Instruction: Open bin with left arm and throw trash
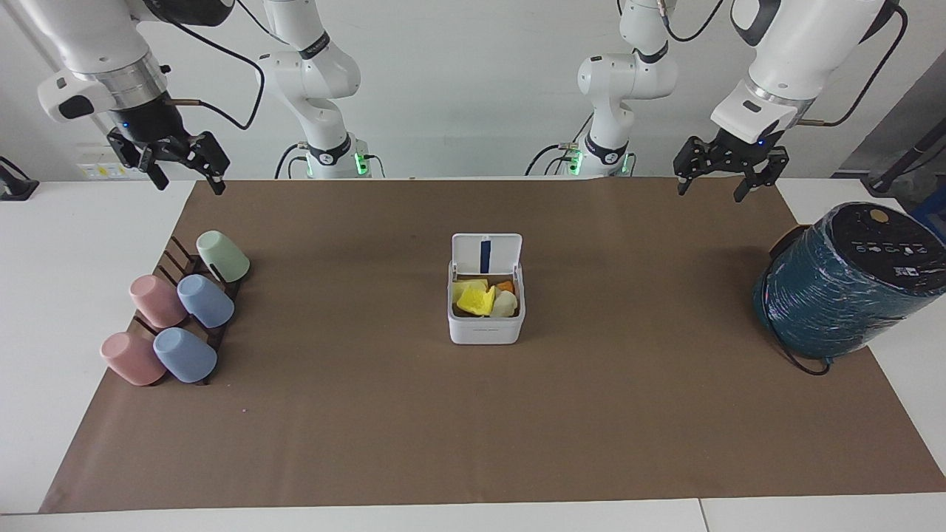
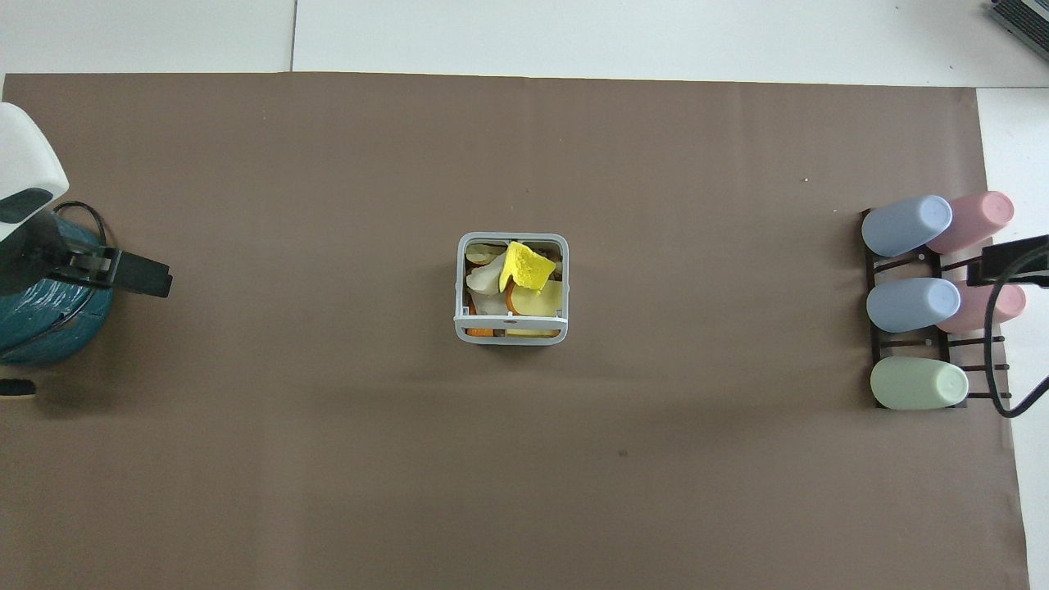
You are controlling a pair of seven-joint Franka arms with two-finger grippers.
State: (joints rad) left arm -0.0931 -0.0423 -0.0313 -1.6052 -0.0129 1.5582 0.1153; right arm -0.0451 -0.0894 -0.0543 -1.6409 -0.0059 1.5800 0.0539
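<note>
Bin (image 1: 486, 325) mid-frame, lid up, trash (image 1: 477, 299) inside; task looks done; left gripper (image 1: 729, 179) upper right, right gripper (image 1: 179, 168) upper left, both spread, empty

The worktop (image 1: 44, 295) is smooth white laminate, covered by a matt brown paper sheet (image 1: 369, 414) that lies flat with faint creases. The bin (image 1: 485, 329) is smooth white plastic with a slight sheen; its raised lid (image 1: 486, 253) has a dark blue strip down the middle. The trash (image 1: 477, 298) inside looks matt and soft, like foam or sponge. The cups (image 1: 185, 355) are matt pastel plastic on a dark rack (image 2: 926, 344). The cylinder (image 1: 842, 288) is wrapped in glossy, wrinkled teal film. Arm housings (image 1: 805, 37) are glossy white plastic; the fingers (image 1: 741, 192) are matt black.
</note>
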